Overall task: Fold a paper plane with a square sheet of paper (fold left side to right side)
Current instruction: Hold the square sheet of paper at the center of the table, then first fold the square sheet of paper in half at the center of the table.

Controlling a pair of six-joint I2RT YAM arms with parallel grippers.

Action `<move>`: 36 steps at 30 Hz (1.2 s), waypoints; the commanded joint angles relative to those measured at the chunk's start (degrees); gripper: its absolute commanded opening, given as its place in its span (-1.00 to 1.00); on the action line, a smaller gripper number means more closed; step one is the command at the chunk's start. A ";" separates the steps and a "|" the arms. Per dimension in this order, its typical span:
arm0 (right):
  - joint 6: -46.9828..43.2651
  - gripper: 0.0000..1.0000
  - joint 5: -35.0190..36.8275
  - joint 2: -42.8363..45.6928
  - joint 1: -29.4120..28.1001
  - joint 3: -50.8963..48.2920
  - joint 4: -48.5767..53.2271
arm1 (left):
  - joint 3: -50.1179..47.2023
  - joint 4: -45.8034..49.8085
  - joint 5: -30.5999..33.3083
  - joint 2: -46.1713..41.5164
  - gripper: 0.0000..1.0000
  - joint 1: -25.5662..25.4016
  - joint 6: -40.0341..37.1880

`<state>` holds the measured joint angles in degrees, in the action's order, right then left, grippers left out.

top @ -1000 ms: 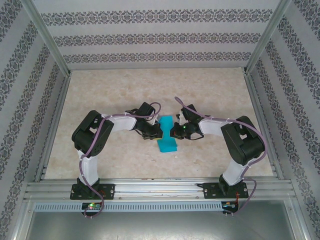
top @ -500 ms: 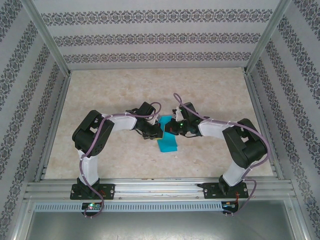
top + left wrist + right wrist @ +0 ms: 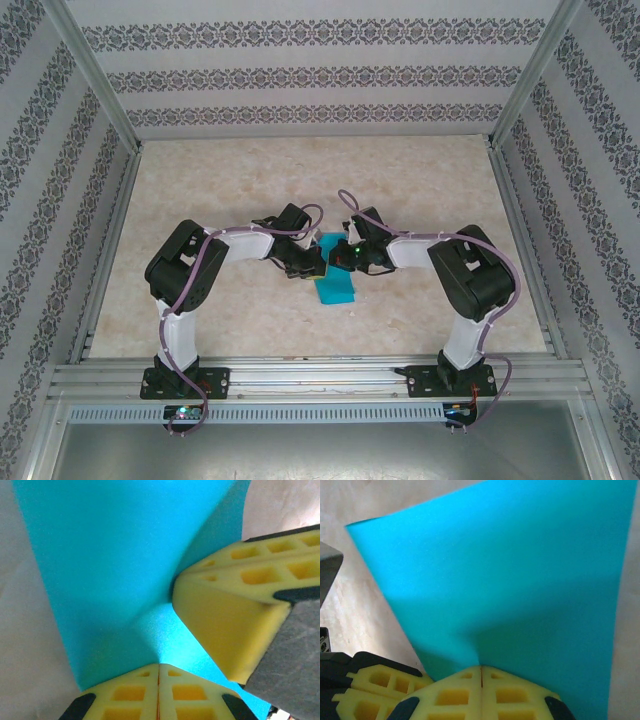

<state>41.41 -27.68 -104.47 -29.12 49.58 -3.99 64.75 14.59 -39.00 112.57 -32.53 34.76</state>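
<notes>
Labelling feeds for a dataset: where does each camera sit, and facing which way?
Top external: above and behind the bases, looking down; both arms meet at the teal paper.
Left wrist: on the left arm, looking along the shut left fingers at the paper; right fingers beside.
Right wrist: on the right arm, looking along its shut fingers at the paper.
Both wrist views share both finger pairs.

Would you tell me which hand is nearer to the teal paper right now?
Neither: the left hand is shut on the teal paper from its left side, the right hand shut on it from its right side.
</notes>
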 commanded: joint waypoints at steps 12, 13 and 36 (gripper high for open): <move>0.86 -1.00 6.19 -2.76 1.25 -1.02 5.48 | -6.02 8.25 1.21 -2.56 -0.83 -1.30 -3.87; 0.86 -1.00 6.24 -2.76 1.42 -1.11 5.56 | -6.60 8.79 1.12 -3.04 -0.83 -1.48 -4.25; 0.86 -1.00 4.79 -2.37 1.10 -1.24 4.42 | -7.49 -0.01 0.00 -11.42 -0.83 -1.13 0.89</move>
<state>42.13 -28.27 -104.75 -28.73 49.84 -3.25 55.92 17.08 -37.54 102.37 -33.01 33.69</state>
